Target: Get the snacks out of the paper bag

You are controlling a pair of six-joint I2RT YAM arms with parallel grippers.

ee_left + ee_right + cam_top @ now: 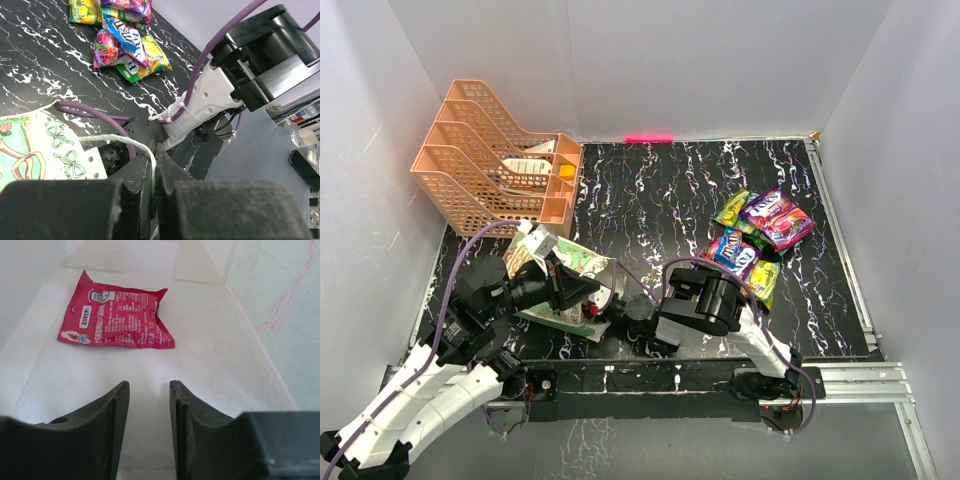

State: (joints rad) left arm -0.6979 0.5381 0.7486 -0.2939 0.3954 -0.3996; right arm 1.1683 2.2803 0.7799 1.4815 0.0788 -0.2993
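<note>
The paper bag [563,262] lies on its side at the near left, mouth toward the right. My left gripper [155,150] is shut on the bag's thin string handle [107,138], beside the printed face [35,145]. My right gripper [149,387] is open and empty inside the bag, over its pale floor [210,355]. One pink-red snack packet [116,317] lies flat a short way ahead of the fingertips. Several bright snack packets [760,235] lie in a pile on the black table to the right, also in the left wrist view [122,40].
A peach mesh tray rack [485,160] with white cards [525,166] stands at the back left. White walls close the table on three sides. A metal rail [860,380] runs along the near right edge. My right arm [215,95] crosses close to the left gripper.
</note>
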